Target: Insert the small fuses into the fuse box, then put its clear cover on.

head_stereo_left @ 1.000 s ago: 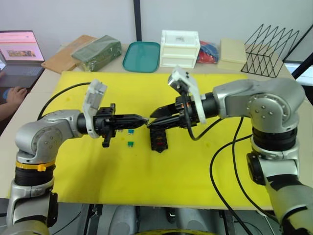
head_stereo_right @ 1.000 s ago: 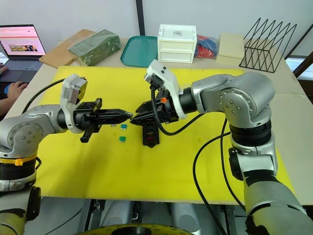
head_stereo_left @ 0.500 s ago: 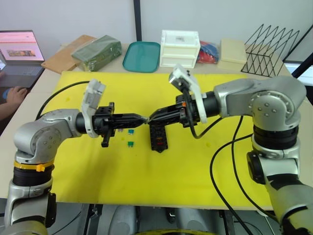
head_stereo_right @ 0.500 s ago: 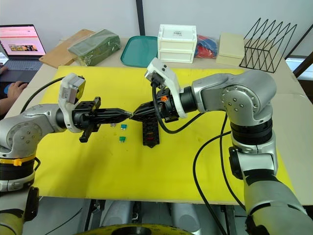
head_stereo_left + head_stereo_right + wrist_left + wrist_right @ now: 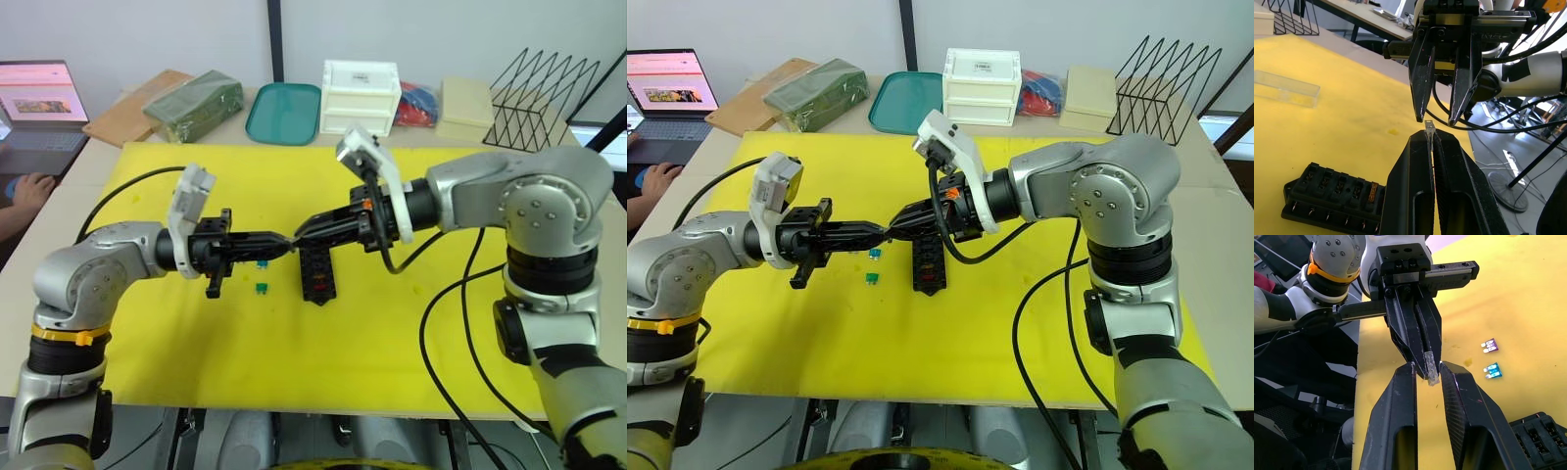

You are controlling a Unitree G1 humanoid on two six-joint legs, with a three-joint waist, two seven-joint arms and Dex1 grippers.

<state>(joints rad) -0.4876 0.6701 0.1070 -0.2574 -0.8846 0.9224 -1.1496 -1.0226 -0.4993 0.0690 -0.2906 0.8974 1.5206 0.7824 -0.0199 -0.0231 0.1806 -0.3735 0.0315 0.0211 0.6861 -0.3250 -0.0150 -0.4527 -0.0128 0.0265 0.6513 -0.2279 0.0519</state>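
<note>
My left claw (image 5: 1430,142) is pinched tight on a small grey fuse (image 5: 1429,128), held at the very fingertips above the yellow mat (image 5: 392,333) on the counter. My right claw (image 5: 1426,366) faces it tip to tip, jaws slightly parted, fingertips either side of that fuse; contact not discernible. Fuse box (image 5: 318,277) lies on the mat just below the meeting point, an orange fuse (image 5: 1373,192) and a red fuse seated near one end. Purple fuse (image 5: 1490,345) and teal fuse (image 5: 1492,370) lie loose on the mat beside the box. Clear cover (image 5: 1284,87) rests on the mat, well apart from the box.
</note>
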